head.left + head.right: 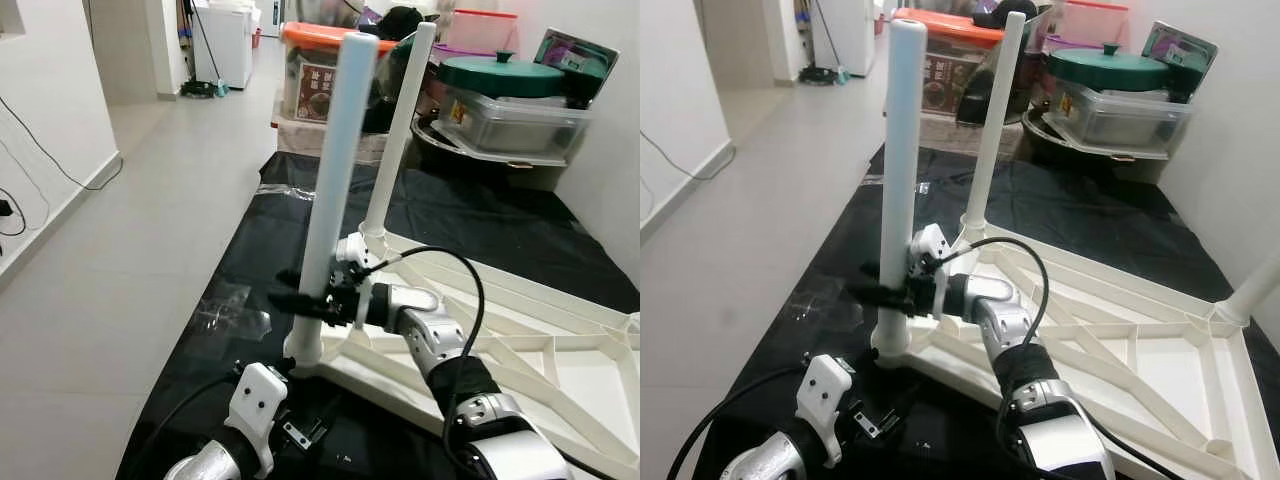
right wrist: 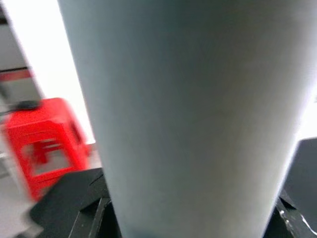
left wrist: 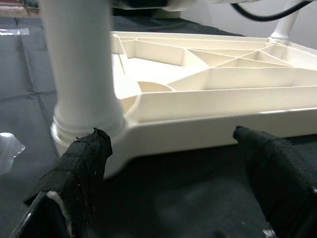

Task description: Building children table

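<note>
The white children's table top [image 1: 560,360] lies upside down on a black sheet [image 1: 480,220]. A pale leg [image 1: 335,190] stands upright in its near corner socket [image 1: 303,355]. A second leg [image 1: 400,130] stands in the far corner, and a third leg [image 1: 1252,290] rises at the right edge. My right gripper [image 1: 310,303] is shut on the near leg low down; the right wrist view looks close onto that leg [image 2: 183,114]. My left gripper [image 3: 171,134] is open, low on the sheet just in front of the near corner, its black fingers [image 3: 81,163] apart from the table.
Stacked storage boxes stand at the back: one with an orange lid [image 1: 320,40] and a green-lidded container [image 1: 505,75]. Crumpled clear plastic [image 1: 235,312] lies on the sheet's left side. Pale tiled floor [image 1: 130,220] runs off to the left. A red stool [image 2: 44,139] stands nearby.
</note>
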